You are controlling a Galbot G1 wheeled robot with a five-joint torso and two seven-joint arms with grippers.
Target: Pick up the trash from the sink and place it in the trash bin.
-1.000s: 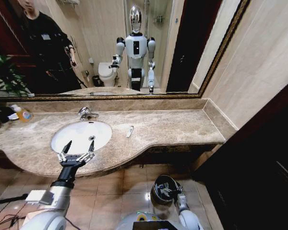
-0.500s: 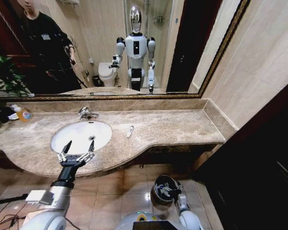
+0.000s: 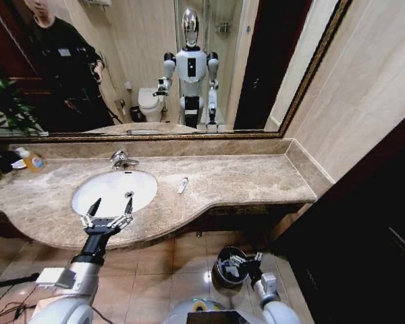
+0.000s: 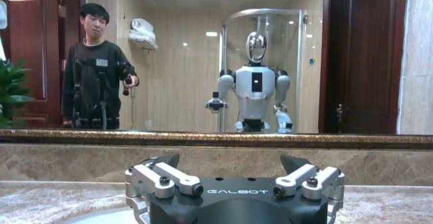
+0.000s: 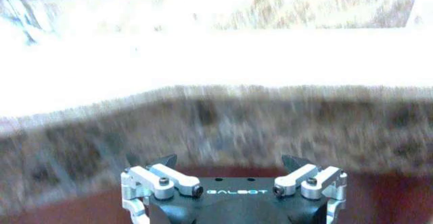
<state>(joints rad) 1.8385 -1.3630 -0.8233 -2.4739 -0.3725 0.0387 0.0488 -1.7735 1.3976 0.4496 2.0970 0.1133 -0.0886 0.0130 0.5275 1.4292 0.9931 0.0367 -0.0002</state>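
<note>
The white oval sink [image 3: 106, 186] is set in the marble counter, with a chrome faucet [image 3: 121, 159] behind it. A small white tube of trash [image 3: 182, 184] lies on the counter just right of the basin. My left gripper [image 3: 112, 204] hovers open over the sink's front rim, with nothing between its fingers. In the left wrist view the left gripper [image 4: 230, 159] faces the mirror. Down on the floor stands the dark grey trash bin [image 3: 223, 268]. My right gripper [image 3: 249, 259] is open and empty at the bin's right rim. The right wrist view shows the right gripper [image 5: 230, 160] facing the blurred counter edge.
An orange-liquid bottle [image 3: 32, 160] stands at the counter's far left near a green plant [image 3: 5, 102]. A large mirror [image 3: 155, 67] runs behind the counter. A dark wooden wall [image 3: 371, 229] closes in the right side. Cables [image 3: 7, 304] lie on the floor tiles at lower left.
My right gripper has shifted from above the bin's opening toward its right rim and risen a good way. The left gripper has not moved.
</note>
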